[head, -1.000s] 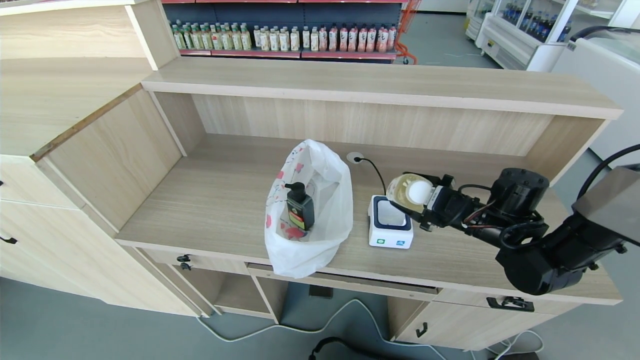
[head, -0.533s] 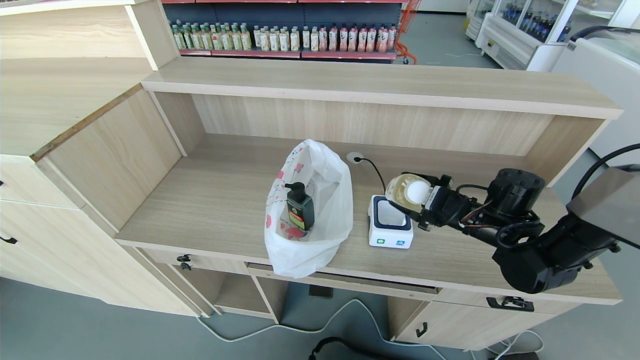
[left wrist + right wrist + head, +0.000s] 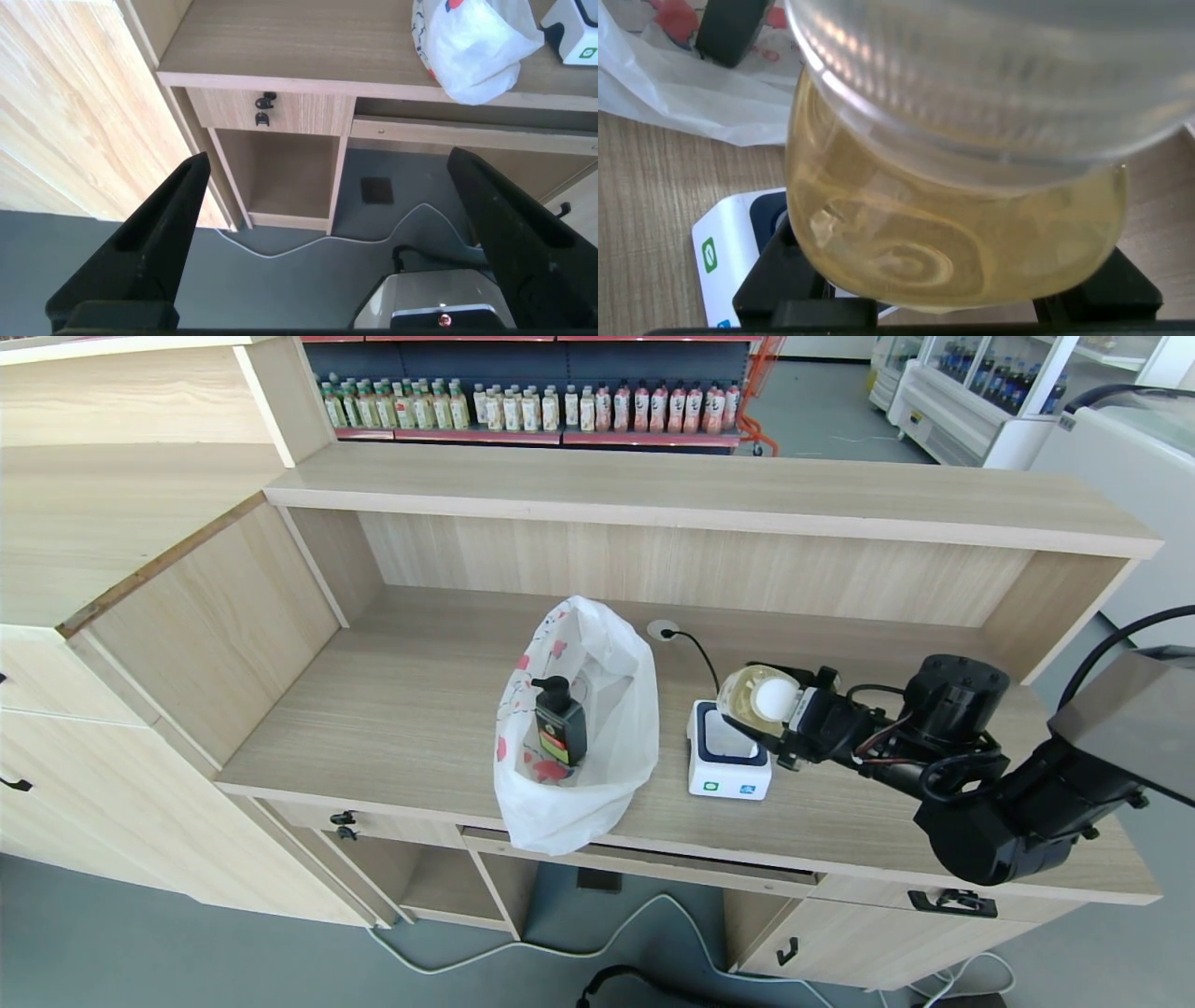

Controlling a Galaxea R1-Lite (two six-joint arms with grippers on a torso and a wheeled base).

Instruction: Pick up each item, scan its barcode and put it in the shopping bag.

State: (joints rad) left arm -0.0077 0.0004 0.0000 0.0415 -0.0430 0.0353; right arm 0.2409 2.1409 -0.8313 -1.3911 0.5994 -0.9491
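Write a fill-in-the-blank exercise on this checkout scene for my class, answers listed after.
The right gripper holds the bottle directly ____ the scanner.
The black pump bottle stands ____ the shopping bag.
The held bottle's cap is ____.
The left gripper has its fingers ____.
Answers: above; inside; white; open.

My black right gripper frames a clear bottle of pale amber liquid, white-capped. The scanner is white with green and blue marks, the shopping bag white with red-pink motifs, the pump bottle black, the counter pale woodgrain.
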